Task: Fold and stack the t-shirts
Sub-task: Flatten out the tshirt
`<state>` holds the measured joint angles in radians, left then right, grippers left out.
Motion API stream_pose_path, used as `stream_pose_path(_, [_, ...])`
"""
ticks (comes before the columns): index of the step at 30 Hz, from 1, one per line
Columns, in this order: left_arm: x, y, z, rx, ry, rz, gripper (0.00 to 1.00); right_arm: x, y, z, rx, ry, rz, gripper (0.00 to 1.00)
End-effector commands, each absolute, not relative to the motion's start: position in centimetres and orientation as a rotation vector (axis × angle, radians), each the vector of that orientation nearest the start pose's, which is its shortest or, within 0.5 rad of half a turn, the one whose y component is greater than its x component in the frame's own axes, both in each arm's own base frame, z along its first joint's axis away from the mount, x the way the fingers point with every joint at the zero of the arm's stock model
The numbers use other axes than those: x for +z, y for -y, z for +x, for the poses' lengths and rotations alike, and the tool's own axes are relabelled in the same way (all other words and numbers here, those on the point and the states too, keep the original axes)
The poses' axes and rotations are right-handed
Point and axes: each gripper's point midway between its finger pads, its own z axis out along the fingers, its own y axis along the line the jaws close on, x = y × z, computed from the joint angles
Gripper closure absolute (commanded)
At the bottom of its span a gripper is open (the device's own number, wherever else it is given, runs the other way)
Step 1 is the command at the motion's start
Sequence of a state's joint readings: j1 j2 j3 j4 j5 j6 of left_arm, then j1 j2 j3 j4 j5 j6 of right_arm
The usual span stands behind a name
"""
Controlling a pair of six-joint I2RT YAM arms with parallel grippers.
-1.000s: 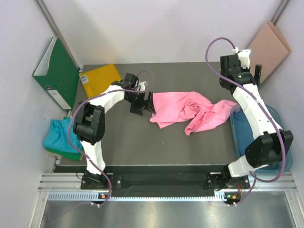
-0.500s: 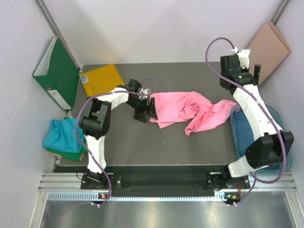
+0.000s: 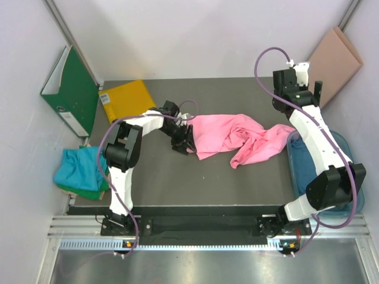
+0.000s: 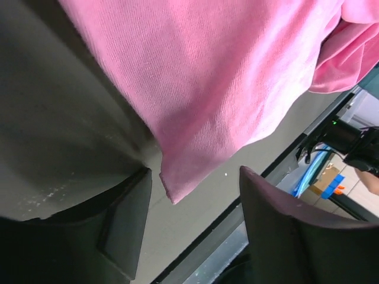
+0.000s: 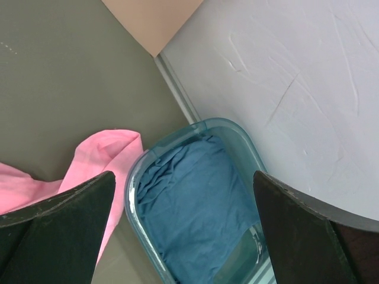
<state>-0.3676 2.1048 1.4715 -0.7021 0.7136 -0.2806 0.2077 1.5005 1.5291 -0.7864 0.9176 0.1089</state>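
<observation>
A bright pink t-shirt [image 3: 234, 137] lies crumpled across the middle of the dark table. My left gripper [image 3: 185, 139] is low at its near-left corner. In the left wrist view that pink corner [image 4: 177, 180] hangs between the two fingers [image 4: 127, 219], close to the left one, with a gap on both sides; the left gripper [image 4: 192, 201] is open. My right gripper [image 3: 317, 90] is raised at the back right, wide open and holding nothing [image 5: 183, 177]. Below it a dark blue t-shirt [image 5: 189, 201] lies in a clear bin [image 5: 131, 195]. Teal and green t-shirts [image 3: 77, 171] sit off the table's left edge.
A green binder [image 3: 68, 89] leans on the left wall, with a yellow square sheet [image 3: 124, 97] on the table's back-left corner. A tan board [image 3: 334, 59] leans at the back right. The bin [image 3: 293, 160] stands at the table's right edge.
My left gripper has slid right and nearer to the pink t-shirt's corner, and its jaws have narrowed around it. The right arm has stayed put.
</observation>
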Motion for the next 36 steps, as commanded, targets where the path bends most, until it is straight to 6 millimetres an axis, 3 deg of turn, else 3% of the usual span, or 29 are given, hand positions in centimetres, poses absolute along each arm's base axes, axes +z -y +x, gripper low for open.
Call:
stream_pose_path(1, [3.3, 26.3, 33.7, -1.116, -2.894, 0.295, 0.50, 29.0, 5.1, 36.7, -0.814, -2.078, 0.333, 0.00])
stream_pose_path(3, [3.5, 26.4, 34.1, -1.107, -2.889, 0.297, 0.72, 28.7, 4.6, 36.8, -0.801, -2.088, 0.324, 0.01])
stream_pose_path(4, [3.5, 26.3, 34.3, -1.102, -2.887, 0.298, 0.93, 28.6, 4.5, 36.8, -0.794, -2.090, 0.324, 0.00])
stream_pose_path(5, [3.9, 26.3, 34.6, -1.093, -2.881, 0.299, 1.00, 28.4, 4.2, 36.8, -0.785, -2.097, 0.315, 0.00])
stream_pose_path(10, [6.2, 25.6, 36.1, -0.982, -2.822, 0.326, 1.00, 27.7, 2.8, 36.9, -0.743, -2.121, 0.277, 0.01])
stream_pose_path(16, [11.5, 24.3, 38.0, -0.874, -2.684, 0.332, 1.00, 25.9, -0.4, 37.5, -0.575, -2.190, 0.185, 0.00])
stream_pose_path(23, [18.8, 23.2, 41.2, -0.818, -2.490, 0.283, 1.00, 21.1, -6.8, 37.9, -0.178, -2.403, 0.000, 0.00])
stream_pose_path(26, [21.2, 22.5, 42.5, -0.793, -2.422, 0.240, 1.00, 19.0, -8.2, 37.4, -0.104, -2.502, -0.016, 0.00])
stream_pose_path(31, [24.1, 19.7, 44.8, -0.718, -2.315, 0.122, 1.00, 16.1, -9.2, 36.8, -0.064, -2.631, -0.014, 0.00])
stream_pose_path(36, [26.7, 16.4, 46.8, -0.678, -2.217, 0.007, 1.00, 14.9, -9.1, 36.1, -0.080, -2.693, 0.016, 0.00])
